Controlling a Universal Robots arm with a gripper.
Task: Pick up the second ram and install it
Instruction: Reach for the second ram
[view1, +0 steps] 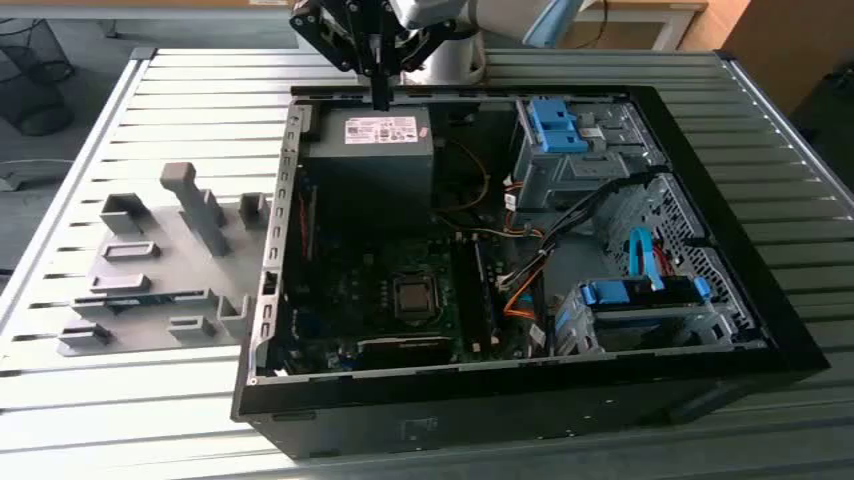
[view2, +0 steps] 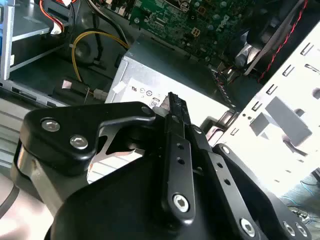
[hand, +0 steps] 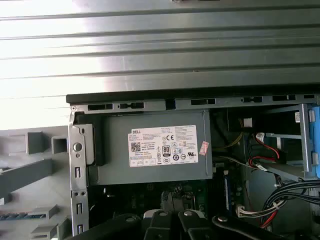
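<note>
Well away from the second ram, the closed, empty tool hangs over the power supply.

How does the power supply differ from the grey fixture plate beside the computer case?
The power supply sits inside the case; the fixture plate lies outside on the slatted table. The power supply is a plain box with a white label; the fixture plate is flat with upright blocks. Both are grey.

Black linkage jaws, silver screw heads, pale grey arm, blue joint cap
</note>
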